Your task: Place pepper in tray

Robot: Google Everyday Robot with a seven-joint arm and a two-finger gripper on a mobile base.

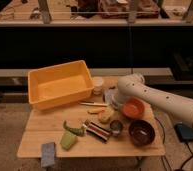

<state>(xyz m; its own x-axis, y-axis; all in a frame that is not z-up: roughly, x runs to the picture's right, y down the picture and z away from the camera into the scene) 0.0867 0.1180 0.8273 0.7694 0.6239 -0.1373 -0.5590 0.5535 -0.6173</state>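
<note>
Pepper (72, 129) lies flat on the wooden table (40, 125), at about 7 o'clock from the table's middle, touching or just beside a stubby light green object (67, 141) at its 6 o'clock. It is not in the tray (65, 101), which sits at 10 o'clock with nothing visible inside it; its open top and raised walls make it an easy target for a drop from above.

At about 1 o'clock the gripper (110, 97) hangs low over the table, between a white cup (97, 84) and an orange bowl (133, 107). Whether it is open or closed I cannot tell (the white arm bends across it), and I see nothing held. It is well apart from the pepper, so the pick looks not yet begun.

To reach it the arm would have to travel toward 7 o'clock, across a yellowish item (105, 116) and a striped packet (96, 131) lying near the pepper. That packet and the green object crowd the pepper, so a careless descent could catch a neighbour instead
</note>
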